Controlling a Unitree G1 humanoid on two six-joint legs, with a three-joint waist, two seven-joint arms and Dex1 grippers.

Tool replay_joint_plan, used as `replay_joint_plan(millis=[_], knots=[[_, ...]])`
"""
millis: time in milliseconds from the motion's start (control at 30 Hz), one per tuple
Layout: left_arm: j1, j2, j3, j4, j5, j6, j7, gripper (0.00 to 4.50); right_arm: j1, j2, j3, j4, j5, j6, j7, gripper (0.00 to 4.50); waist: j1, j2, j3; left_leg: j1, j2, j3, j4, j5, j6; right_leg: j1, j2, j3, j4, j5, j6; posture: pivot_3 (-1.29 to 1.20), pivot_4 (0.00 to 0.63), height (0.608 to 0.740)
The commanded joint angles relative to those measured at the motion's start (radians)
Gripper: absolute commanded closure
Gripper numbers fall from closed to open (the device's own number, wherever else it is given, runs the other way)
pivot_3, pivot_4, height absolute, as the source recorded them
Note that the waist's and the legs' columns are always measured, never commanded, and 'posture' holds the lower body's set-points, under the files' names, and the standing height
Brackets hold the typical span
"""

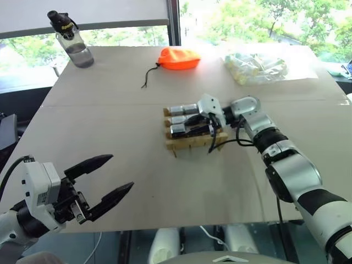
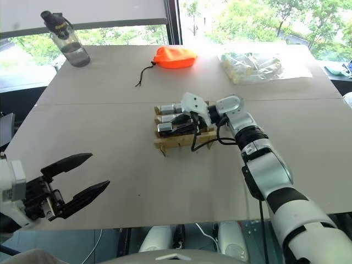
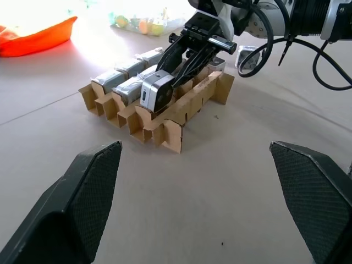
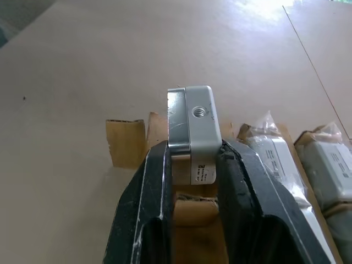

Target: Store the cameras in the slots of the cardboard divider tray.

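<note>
Right pincer (image 4: 192, 165) is clamped on a camera (image 4: 192, 135), silver-grey body pinched between the two black fingers, and it sits right over the near row of the cardboard divider tray (image 1: 190, 142), at the row's end slot on the robot's left. From the left wrist view that camera (image 3: 155, 93) is tilted, its lower end down among the cardboard strips (whether it is fully seated, cannot tell). Beside it, more cameras (image 3: 118, 80) lie in the tray's farther rows, wrapped in clear film by the look of the right wrist view. The tray sits near the middle of the table (image 1: 110, 121), tabs poking out along its near edge. Over on the near left, the left pincer (image 1: 102, 184) hovers above the table edge with its fingers spread wide apart, nothing between them, well apart from the tray. Far side of the table: an orange pouch (image 1: 179, 58) with a dark cord, a clear bag of pale yellowish items (image 1: 256, 67) to its right, and a water bottle (image 1: 71, 41) at the far left corner.
</note>
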Motion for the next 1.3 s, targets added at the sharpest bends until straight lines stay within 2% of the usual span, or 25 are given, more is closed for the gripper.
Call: replay_joint_plan(millis=[33,300,433,533,567,667,800,1067,1200,1300], knots=[[-0.009,0.011,0.005,-0.013,-0.009,-0.01,0.003,0.0,-0.028,-0.009,-0.03,0.003,-0.004,-0.014,0.0,3.89,-0.001,0.0,0.0,0.0,0.0,0.0,0.0,0.0,0.0,0.0,0.0,0.0,0.0,0.0,0.0,0.0,0.15,0.74],[-0.023,0.016,0.0,-0.011,-0.008,-0.004,0.004,0.0,-0.02,0.007,-0.025,-0.013,-0.017,0.032,0.018,3.89,-0.01,0.0,0.0,0.0,0.0,0.0,0.0,0.0,0.0,0.0,0.0,0.0,0.0,0.0,0.0,0.0,0.15,0.74],[-0.029,0.015,-0.007,-0.014,-0.007,-0.006,0.007,0.0,-0.018,0.003,-0.04,-0.037,-0.006,0.045,0.02,2.26,-0.012,0.0,0.0,0.0,0.0,-0.001,0.0,0.0,0.0,0.0,-0.001,0.0,0.0,0.0,0.0,0.0,0.15,0.74],[-0.036,0.015,-0.016,-0.012,-0.004,-0.008,0.004,0.0,-0.018,0.002,-0.066,-0.053,0.012,0.057,0.005,0.75,-0.013,0.0,0.0,0.0,0.0,-0.001,0.0,0.0,0.0,0.0,-0.001,0.0,0.0,0.0,0.0,0.0,0.15,0.74],[-0.042,0.017,-0.024,-0.01,-0.002,-0.008,0.005,0.0,-0.015,-0.009,-0.072,-0.073,0.018,0.06,0.014,0.43,-0.014,0.0,0.0,0.0,0.0,-0.001,0.0,0.0,0.0,0.0,-0.001,0.0,0.0,0.0,0.0,0.0,0.15,0.74],[-0.059,0.022,-0.043,-0.004,0.001,-0.007,0.006,0.0,0.003,-0.043,-0.092,-0.167,0.046,0.091,0.03,0.43,-0.013,0.001,0.0,-0.001,0.0,-0.002,0.0,0.0,0.0,0.0,-0.001,0.0,0.0,0.0,0.0,0.0,0.15,0.74],[-0.102,0.04,-0.088,0.005,-0.002,0.0,0.003,0.0,0.12,-0.141,-0.148,-0.469,0.122,0.259,-0.008,0.43,-0.003,0.001,0.0,-0.002,-0.001,-0.004,0.0,0.0,0.0,0.0,-0.002,0.0,-0.001,0.001,0.002,0.0,0.15,0.74],[-0.249,0.121,-0.182,0.088,0.008,0.009,-0.042,0.0,0.539,-0.392,-0.4,-1.051,0.238,0.655,-0.299,0.43,0.018,0.001,0.001,-0.003,-0.001,-0.005,-0.001,0.0,0.0,0.0,-0.002,-0.002,-0.002,0.001,0.002,0.0,0.15,0.74],[-0.372,0.16,-0.258,0.148,0.001,0.018,-0.071,0.0,0.732,-0.496,-0.481,-1.153,0.229,0.736,-0.383,0.43,0.019,0.002,0.001,-0.001,-0.002,-0.002,-0.001,0.0,0.0,0.0,-0.001,-0.003,-0.001,0.001,0.002,0.0,0.15,0.74],[-0.443,0.187,-0.307,0.187,0.01,0.027,-0.103,0.0,0.821,-0.525,-0.506,-1.177,0.234,0.782,-0.442,0.43,0.012,0.001,0.001,0.0,-0.002,-0.001,-0.001,0.0,0.0,0.0,0.001,-0.001,-0.001,0.001,0.002,0.0,0.15,0.74]])
